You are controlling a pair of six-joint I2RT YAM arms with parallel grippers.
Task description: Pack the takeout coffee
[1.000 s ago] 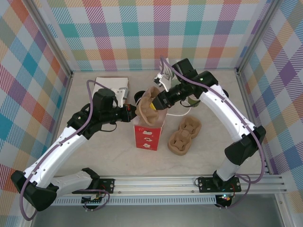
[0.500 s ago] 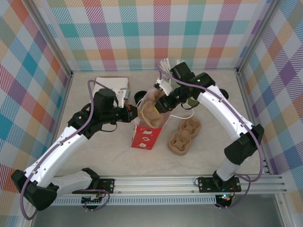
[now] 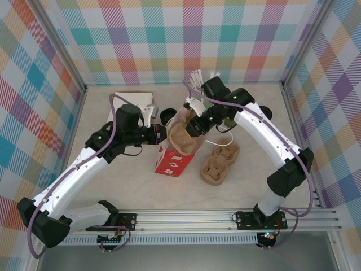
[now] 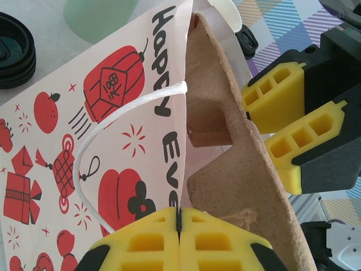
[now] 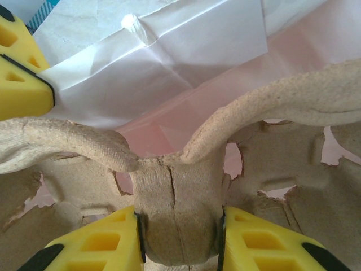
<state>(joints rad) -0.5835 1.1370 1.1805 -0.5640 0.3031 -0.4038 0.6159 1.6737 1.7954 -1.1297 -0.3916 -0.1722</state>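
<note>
Step in hand: pulp carrier (image 3: pixel 183 135) half inside printed bag (image 3: pixel 172 161). Your left end effector (image 4: pixel 179 219) pinches the bag rim, and your right end effector (image 5: pixel 177 228) pinches the carrier. Takeout coffee (image 3: pixel 167 117) stands just beyond the bag, not yet packed. Next, probably: seat the carrier level

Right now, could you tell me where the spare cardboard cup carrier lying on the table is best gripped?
Probably the narrow middle of the spare cup carrier, between its two wells, from straight above: it lies flat, so that rib is what a pincer can span. The right pincer holds the other carrier likewise.
</note>
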